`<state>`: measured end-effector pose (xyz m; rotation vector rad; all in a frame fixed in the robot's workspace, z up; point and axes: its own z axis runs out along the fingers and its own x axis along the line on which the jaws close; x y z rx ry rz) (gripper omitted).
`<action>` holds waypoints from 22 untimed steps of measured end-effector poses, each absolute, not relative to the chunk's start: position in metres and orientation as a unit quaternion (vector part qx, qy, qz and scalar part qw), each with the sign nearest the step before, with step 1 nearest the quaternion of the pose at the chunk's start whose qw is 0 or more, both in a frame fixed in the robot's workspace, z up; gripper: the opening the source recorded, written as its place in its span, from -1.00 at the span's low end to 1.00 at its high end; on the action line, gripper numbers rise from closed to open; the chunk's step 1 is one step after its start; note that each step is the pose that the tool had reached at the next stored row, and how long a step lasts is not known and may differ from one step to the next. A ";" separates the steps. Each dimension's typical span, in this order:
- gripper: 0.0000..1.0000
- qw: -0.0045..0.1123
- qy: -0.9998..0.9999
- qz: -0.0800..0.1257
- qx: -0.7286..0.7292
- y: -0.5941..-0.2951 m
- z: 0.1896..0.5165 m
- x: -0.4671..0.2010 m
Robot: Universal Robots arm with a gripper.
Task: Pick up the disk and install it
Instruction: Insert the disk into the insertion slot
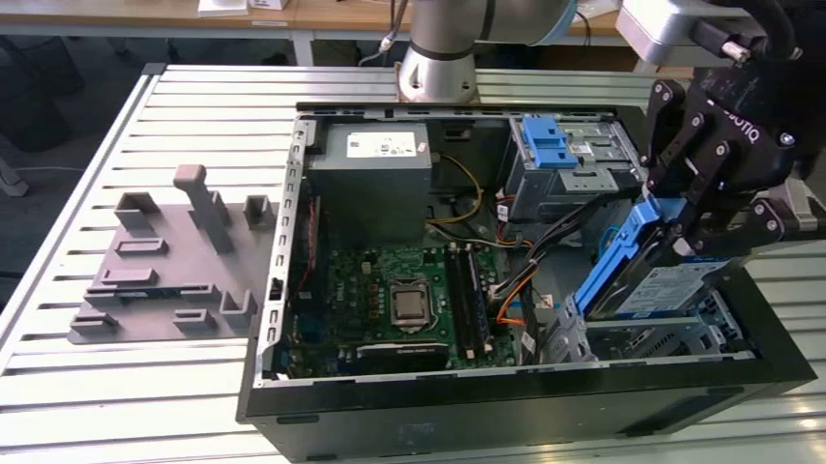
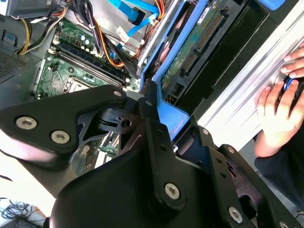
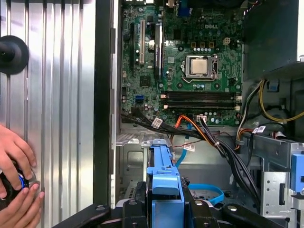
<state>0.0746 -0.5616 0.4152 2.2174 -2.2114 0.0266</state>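
The disk (image 1: 661,282), silver with a white-and-blue label in a blue carrier frame, hangs tilted over the metal drive cage (image 1: 645,338) at the near right corner of the open computer case (image 1: 516,406). My gripper (image 1: 682,237) is shut on its upper end from above. In the second wrist view the black fingers (image 2: 154,123) clamp the blue frame (image 2: 173,114), and the disk's green underside (image 2: 192,45) runs away from them. In the first wrist view the blue frame (image 3: 164,175) sticks out between the jaws toward the case's cables.
A grey slotted stand (image 1: 168,271) sits on the slatted table at the exterior view's left. The motherboard (image 1: 400,290), the power supply (image 1: 374,164) and orange and black cables (image 1: 516,280) lie inside the case. Another blue carrier (image 1: 548,145) sits in the far bay. A person's hands (image 3: 14,180) rest beside the case.
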 end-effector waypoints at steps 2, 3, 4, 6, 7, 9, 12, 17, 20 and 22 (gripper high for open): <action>-0.27 0.005 -0.706 0.009 0.708 -0.562 0.413 0.075; -0.27 0.005 -0.706 0.009 0.708 -0.562 0.412 0.075; -0.27 0.005 -0.706 0.009 0.708 -0.562 0.410 0.075; -0.27 0.005 -0.706 0.009 0.708 -0.562 0.408 0.075; -0.27 0.005 -0.706 0.009 0.708 -0.562 0.407 0.075; -0.27 0.005 -0.706 0.008 0.708 -0.562 0.404 0.075; -0.25 0.005 -0.706 0.009 0.708 -0.562 0.401 0.075; -0.12 0.005 -0.706 0.009 0.708 -0.562 0.396 0.075; -0.12 0.005 -0.706 0.008 0.708 -0.562 0.392 0.075; -0.28 0.005 -0.706 0.009 0.708 -0.562 0.389 0.075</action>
